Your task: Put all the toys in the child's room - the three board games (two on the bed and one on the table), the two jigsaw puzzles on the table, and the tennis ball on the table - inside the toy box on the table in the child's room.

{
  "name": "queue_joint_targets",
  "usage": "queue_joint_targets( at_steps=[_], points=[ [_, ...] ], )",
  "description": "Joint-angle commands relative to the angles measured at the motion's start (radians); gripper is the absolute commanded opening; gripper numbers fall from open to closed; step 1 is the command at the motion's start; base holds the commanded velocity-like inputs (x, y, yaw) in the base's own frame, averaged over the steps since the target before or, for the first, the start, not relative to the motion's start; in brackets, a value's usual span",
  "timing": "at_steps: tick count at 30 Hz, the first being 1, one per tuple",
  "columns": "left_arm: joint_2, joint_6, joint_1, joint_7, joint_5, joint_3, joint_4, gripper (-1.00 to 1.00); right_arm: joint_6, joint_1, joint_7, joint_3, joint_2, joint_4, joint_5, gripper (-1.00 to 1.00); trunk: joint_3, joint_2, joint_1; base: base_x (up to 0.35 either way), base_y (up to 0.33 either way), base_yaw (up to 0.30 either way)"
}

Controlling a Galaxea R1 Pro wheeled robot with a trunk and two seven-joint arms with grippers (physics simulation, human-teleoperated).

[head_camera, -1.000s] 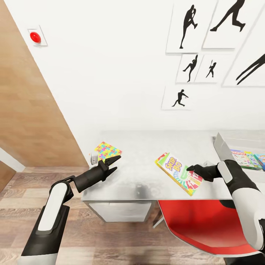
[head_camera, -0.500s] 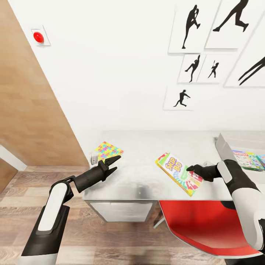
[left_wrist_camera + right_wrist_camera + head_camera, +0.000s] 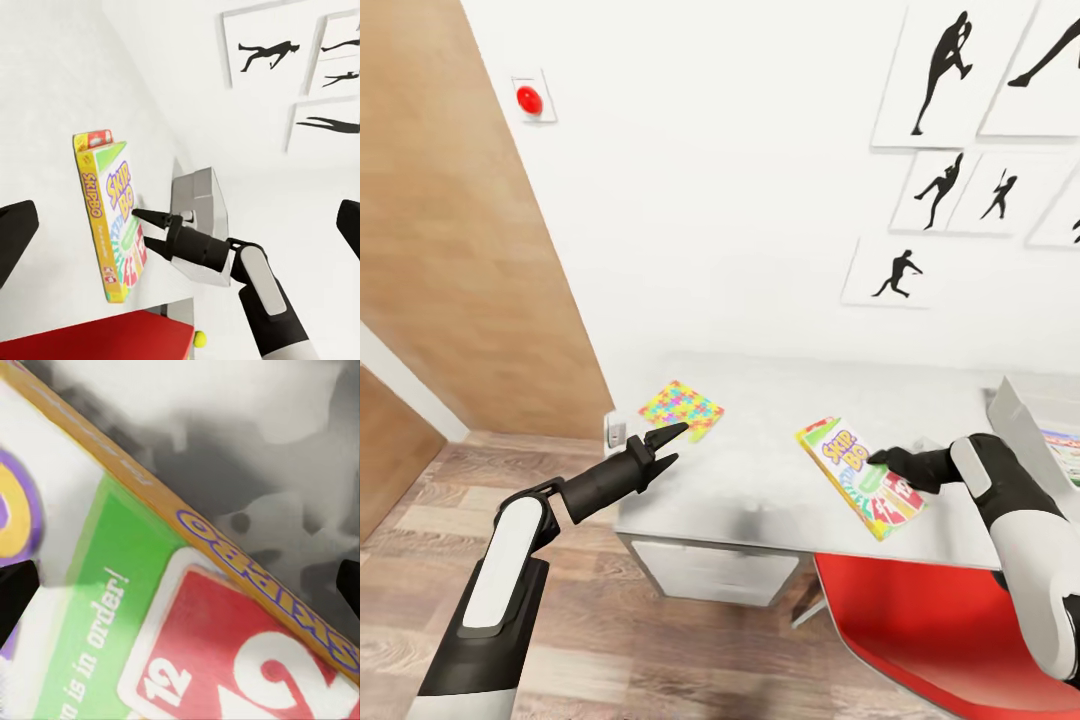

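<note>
One board game (image 3: 861,476) lay under the right fingers (image 3: 882,459), spread wide, long axis running near-right; left fingers (image 3: 668,444) parted, empty.

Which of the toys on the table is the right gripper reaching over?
The SKIP BO box, near the table's front edge; the puzzle lies by the left gripper.

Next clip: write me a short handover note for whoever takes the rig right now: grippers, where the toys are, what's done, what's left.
Left gripper: open, empty, just short of the jigsaw puzzle at the table's corner.
Right gripper: open, fingers over the SKIP BO box, which lies flat near the table's front edge; not gripped.
Toy box: at the right edge, at least two printed boxes inside.
Left: SKIP BO, this puzzle; other toys unaccounted for.
</note>
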Motion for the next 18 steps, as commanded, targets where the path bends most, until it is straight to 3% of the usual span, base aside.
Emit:
queue_joint_targets(
  at_steps=[1, 18],
  points=[
    [-0.001, 0.006, -0.001, 0.002, 0.003, 0.002, 0.000, 1.00, 0.004, 0.000, 0.012, -0.004, 0.001, 0.042, 0.017, 1.00, -0.001, -0.001, 0.001, 0.000, 0.000, 0.104],
    [-0.001, 0.007, -0.001, 0.002, 0.003, 0.002, 0.000, 1.00, 0.003, 0.000, 0.012, -0.005, 0.000, 0.042, 0.017, 1.00, -0.001, -0.001, 0.001, 0.000, 0.000, 0.033]
  ],
)
